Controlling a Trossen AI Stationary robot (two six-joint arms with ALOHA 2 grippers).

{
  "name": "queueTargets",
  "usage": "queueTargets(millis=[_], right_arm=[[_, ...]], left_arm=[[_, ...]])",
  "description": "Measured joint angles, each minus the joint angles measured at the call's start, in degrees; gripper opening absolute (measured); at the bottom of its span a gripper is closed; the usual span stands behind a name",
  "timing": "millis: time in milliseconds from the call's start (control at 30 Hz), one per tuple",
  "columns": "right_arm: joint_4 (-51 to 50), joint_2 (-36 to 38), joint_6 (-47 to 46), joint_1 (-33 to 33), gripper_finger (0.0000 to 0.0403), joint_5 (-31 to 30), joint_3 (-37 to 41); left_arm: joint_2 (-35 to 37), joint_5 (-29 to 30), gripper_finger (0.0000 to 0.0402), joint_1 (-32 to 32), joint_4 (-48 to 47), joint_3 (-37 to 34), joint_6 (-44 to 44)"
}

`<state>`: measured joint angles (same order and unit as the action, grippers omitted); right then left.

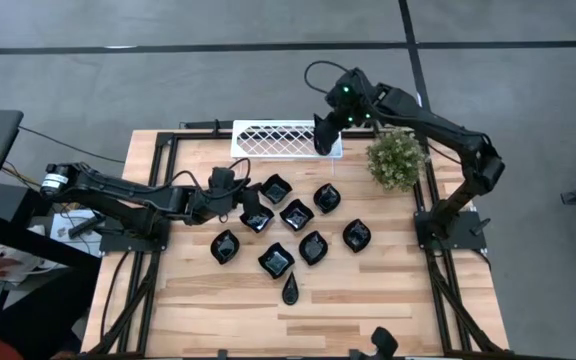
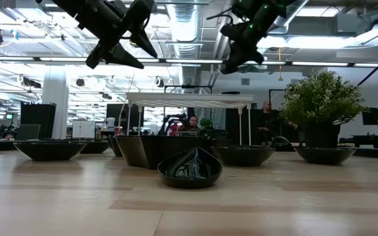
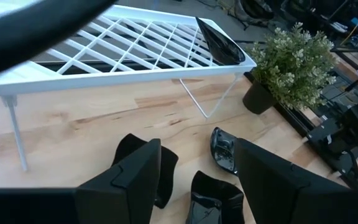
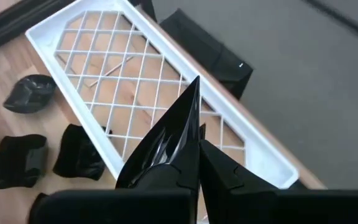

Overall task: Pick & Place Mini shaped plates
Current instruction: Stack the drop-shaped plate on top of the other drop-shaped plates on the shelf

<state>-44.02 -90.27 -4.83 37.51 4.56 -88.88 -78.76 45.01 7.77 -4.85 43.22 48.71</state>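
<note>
Left of centre, the left gripper [image 1: 236, 197] hovers spread and empty over the mini shaped plates [image 1: 296, 214]. Upper centre, the right gripper [image 1: 325, 135] pinches a slim plate [image 4: 166, 140] edgewise above the white tray [image 1: 268, 139]; that thin grip could slip, dropping it onto the lattice.

A: Where is the right gripper [image 1: 325, 138]?
B: Over the tray's [image 1: 268, 139] right end, holding a plate [image 4: 166, 140] above it.

A: And the left gripper [image 1: 249, 212]?
B: Among the other plates [image 1: 296, 214], which spread rightward from it. The plant [image 1: 397, 158] stands beyond them.
</note>
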Motion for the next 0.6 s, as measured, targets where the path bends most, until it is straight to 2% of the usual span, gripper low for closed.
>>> queueTargets(millis=[267, 600], right_arm=[[0.5, -0.1, -1.2, 0.9, 0.0000, 1.8, 3.7], [7.6, -0.1, -2.6, 0.8, 0.0000, 1.7, 9.2]], left_arm=[[0.0, 0.4, 0.0205, -0.1, 0.4, 0.0, 0.0], [0.0, 0.4, 0.0205, -0.3, 1.3, 0.0, 0.0]])
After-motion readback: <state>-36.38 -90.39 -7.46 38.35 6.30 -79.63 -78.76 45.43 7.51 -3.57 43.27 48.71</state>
